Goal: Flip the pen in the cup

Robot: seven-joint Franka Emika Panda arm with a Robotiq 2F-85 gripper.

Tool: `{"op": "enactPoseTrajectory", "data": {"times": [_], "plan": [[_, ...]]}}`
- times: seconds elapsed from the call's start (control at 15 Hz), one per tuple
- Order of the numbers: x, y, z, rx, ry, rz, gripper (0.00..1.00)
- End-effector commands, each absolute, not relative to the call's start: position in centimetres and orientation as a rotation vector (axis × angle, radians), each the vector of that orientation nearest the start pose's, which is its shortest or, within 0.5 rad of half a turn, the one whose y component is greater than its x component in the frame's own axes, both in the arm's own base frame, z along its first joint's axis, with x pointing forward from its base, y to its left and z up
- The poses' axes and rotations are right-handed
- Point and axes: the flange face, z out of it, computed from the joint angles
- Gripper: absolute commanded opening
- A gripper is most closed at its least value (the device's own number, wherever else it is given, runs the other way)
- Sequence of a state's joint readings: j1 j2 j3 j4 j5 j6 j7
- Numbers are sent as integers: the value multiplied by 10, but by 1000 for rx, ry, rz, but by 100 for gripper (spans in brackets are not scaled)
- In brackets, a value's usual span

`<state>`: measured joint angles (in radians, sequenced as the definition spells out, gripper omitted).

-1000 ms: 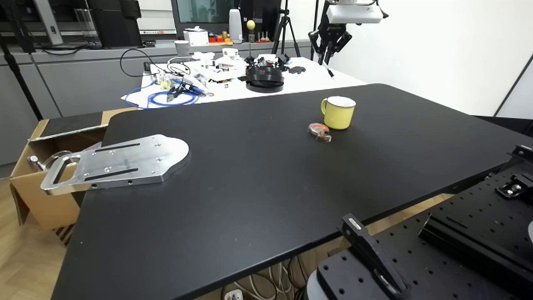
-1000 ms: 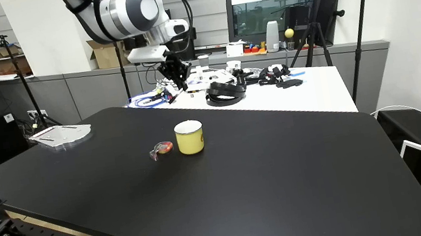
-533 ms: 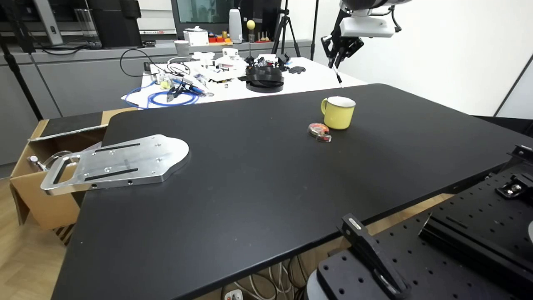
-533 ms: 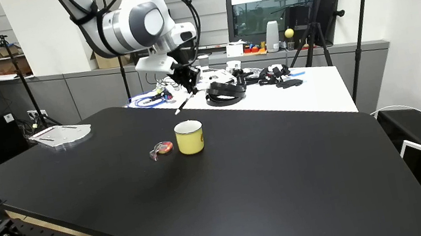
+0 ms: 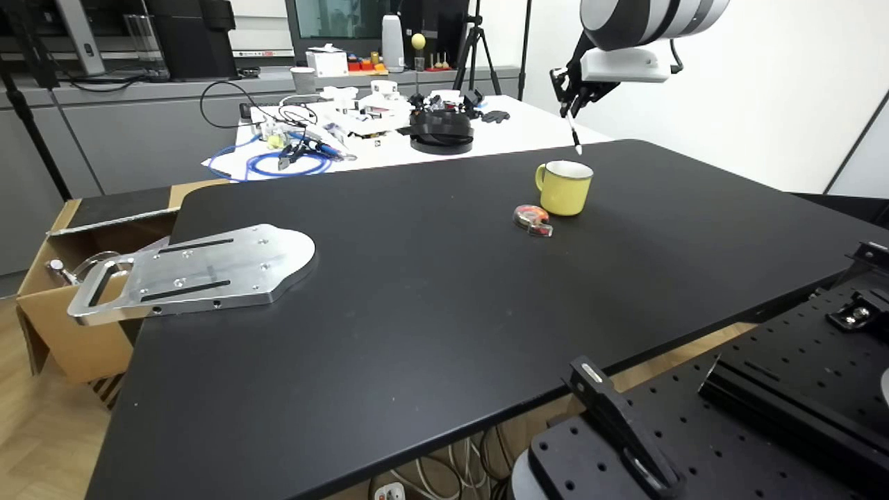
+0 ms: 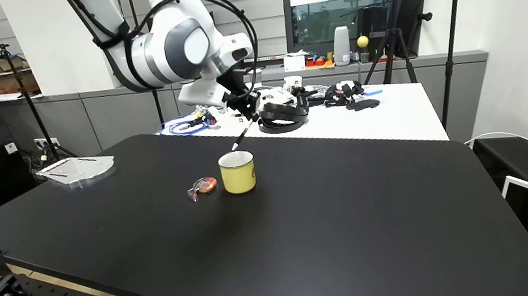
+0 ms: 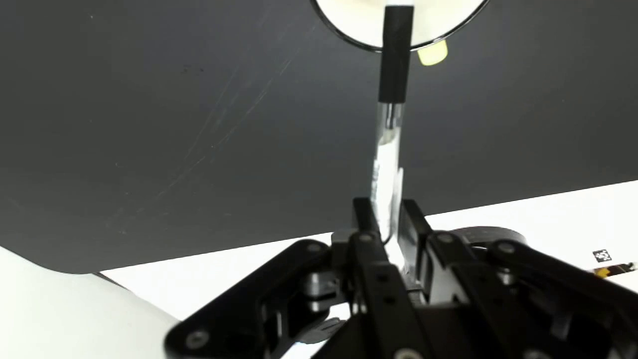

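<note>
My gripper (image 5: 568, 113) is shut on the pen (image 5: 574, 135), which slants down from the fingertips. In an exterior view the gripper (image 6: 252, 116) and the pen (image 6: 241, 136) are just above and behind the cup (image 6: 239, 176). The yellow cup (image 5: 564, 193) stands upright on the table, its pale opening facing up. In the wrist view the fingers (image 7: 387, 214) pinch the pen's clear-white body; its black section (image 7: 396, 55) overlaps the cup's rim and pale inside (image 7: 354, 22). The pen's lower tip is white in both exterior views. Its far end is cut off in the wrist view.
A small reddish item in clear wrap (image 5: 533, 219) lies right beside the cup on the black table (image 5: 389, 333). A flat metal plate (image 5: 208, 271) lies at the table's edge. A white table (image 6: 387, 116) behind holds clutter, including a black round object (image 6: 283, 116).
My gripper has moved down and to the right in both exterior views, carrying the pen. The pen's lower tip has come close to the cup's rim. The cup has not moved.
</note>
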<state>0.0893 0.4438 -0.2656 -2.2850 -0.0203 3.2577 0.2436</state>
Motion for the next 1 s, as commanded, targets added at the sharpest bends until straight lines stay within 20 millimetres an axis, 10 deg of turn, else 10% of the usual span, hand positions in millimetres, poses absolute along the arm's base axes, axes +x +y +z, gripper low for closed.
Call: {"op": "enactPoseTrajectory", "data": {"times": [0.0, 0.93], "plan": [[553, -94, 212, -3049, 567, -944, 4], [550, -58, 188, -3045, 650, -1037, 4]]}}
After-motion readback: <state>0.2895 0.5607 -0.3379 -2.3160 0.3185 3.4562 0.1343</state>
